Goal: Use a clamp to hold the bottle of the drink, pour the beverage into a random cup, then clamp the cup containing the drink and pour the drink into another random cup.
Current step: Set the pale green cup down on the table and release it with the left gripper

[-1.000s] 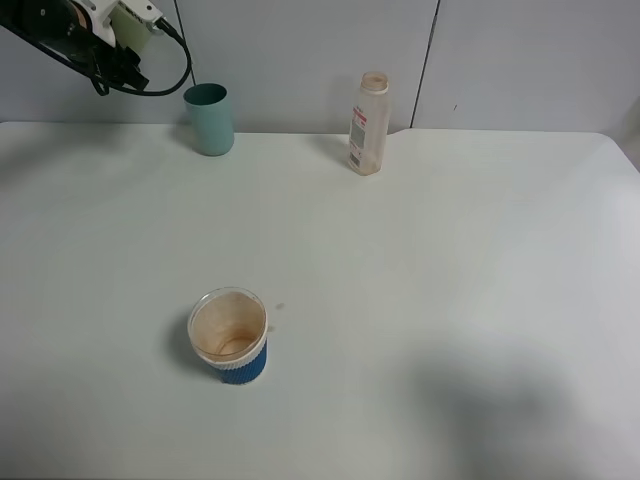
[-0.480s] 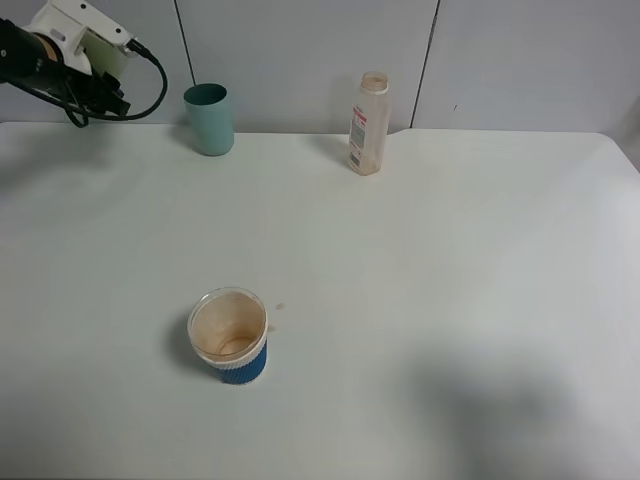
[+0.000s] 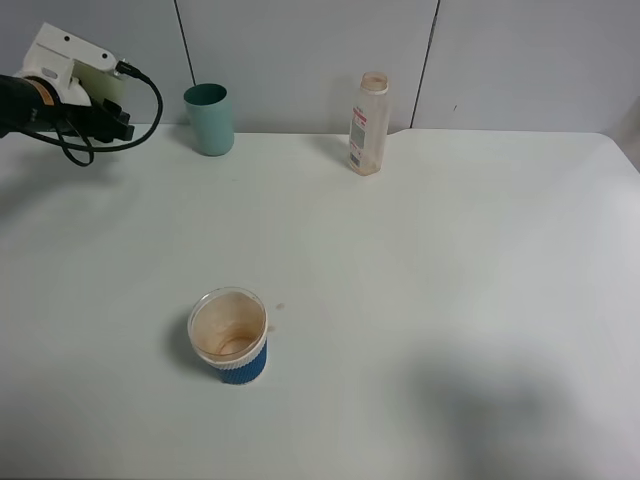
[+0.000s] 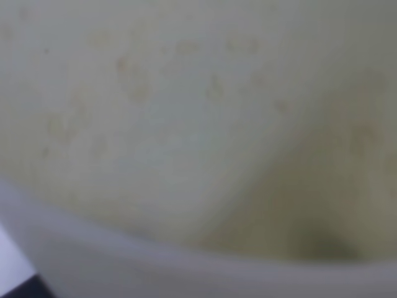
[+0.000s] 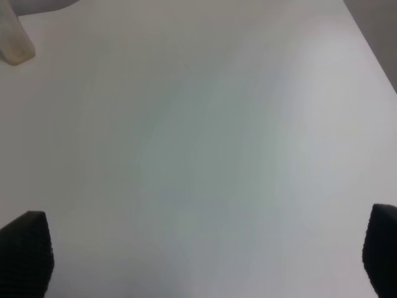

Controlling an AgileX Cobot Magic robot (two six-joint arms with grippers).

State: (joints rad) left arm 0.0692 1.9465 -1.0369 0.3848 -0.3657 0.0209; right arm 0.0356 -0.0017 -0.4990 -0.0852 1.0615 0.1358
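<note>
The bottle (image 3: 368, 123) stands uncapped at the table's far edge, and its base (image 5: 12, 43) shows in the right wrist view. The teal cup (image 3: 209, 118) stands to its left. My left arm's wrist (image 3: 65, 90) hangs at the far left, its gripper inside the picture's edge. A pale yellow-green cup wall (image 4: 186, 124) with brownish droplets fills the left wrist view, pressed right against the camera and seemingly held; no fingers show. No pooled beverage is visible. My right gripper (image 5: 203, 251) is open wide above bare table.
A short stained cup with a blue ribbed sleeve (image 3: 229, 335) stands near the front left. The white table (image 3: 450, 260) meets a grey wall behind. A soft shadow (image 3: 490, 400) lies at the front right.
My left arm has dropped lower and drawn further to the left, away from the teal cup. The cups and bottle on the table have not moved.
</note>
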